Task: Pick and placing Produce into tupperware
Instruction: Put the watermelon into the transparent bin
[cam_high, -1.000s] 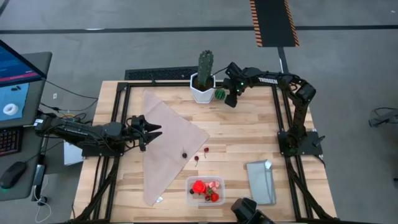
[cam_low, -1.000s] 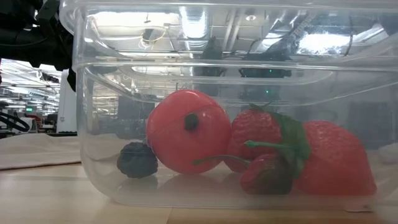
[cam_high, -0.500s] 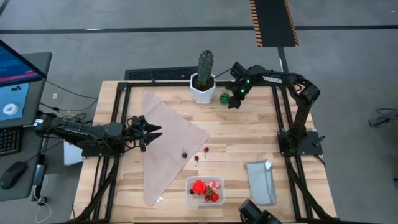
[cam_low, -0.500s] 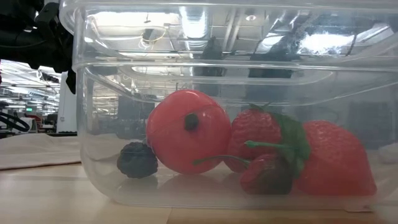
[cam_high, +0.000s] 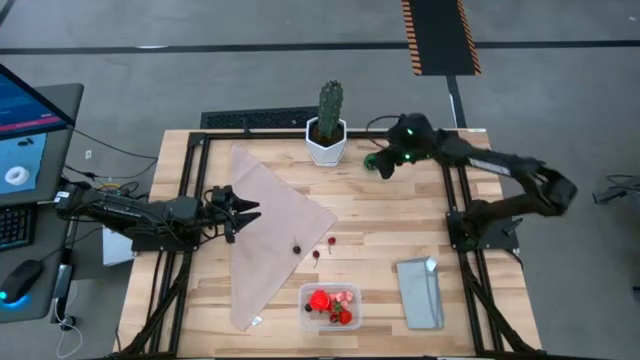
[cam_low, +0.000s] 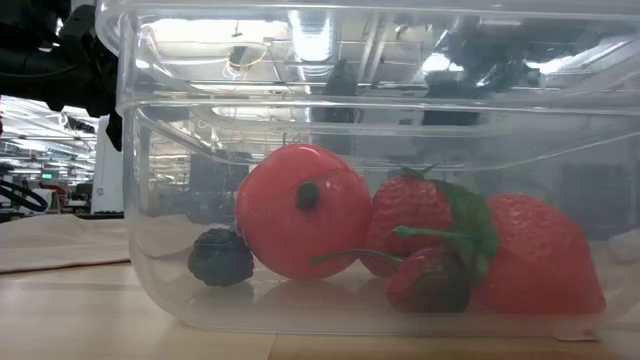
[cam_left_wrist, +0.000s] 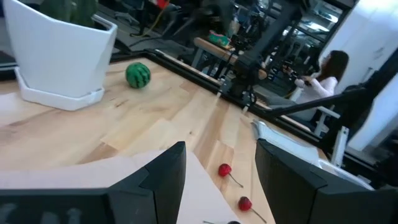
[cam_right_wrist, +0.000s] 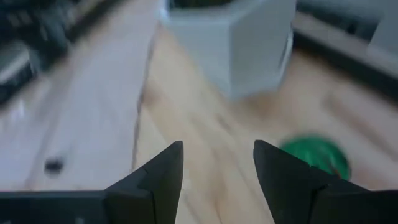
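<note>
Right gripper (cam_high: 385, 165): jaws parted, empty, hovering near the table's far edge just beside the green striped ball (cam_high: 371, 160). Centre both fingers over it before closing. Left gripper (cam_high: 243, 211): partly open, empty, waiting over the beige cloth (cam_high: 275, 230). Tupperware (cam_high: 331, 306): near edge

Wooden slat table (cam_high: 390, 225), black frame. On it: white pot with cactus (cam_high: 327, 138); green striped ball (cam_high: 372, 159) beside pot; beige cloth (cam_high: 268, 232); three cherries (cam_high: 318, 249); clear tupperware (cam_high: 331, 306) holding produce; grey-blue lid (cam_high: 419, 292).
</note>
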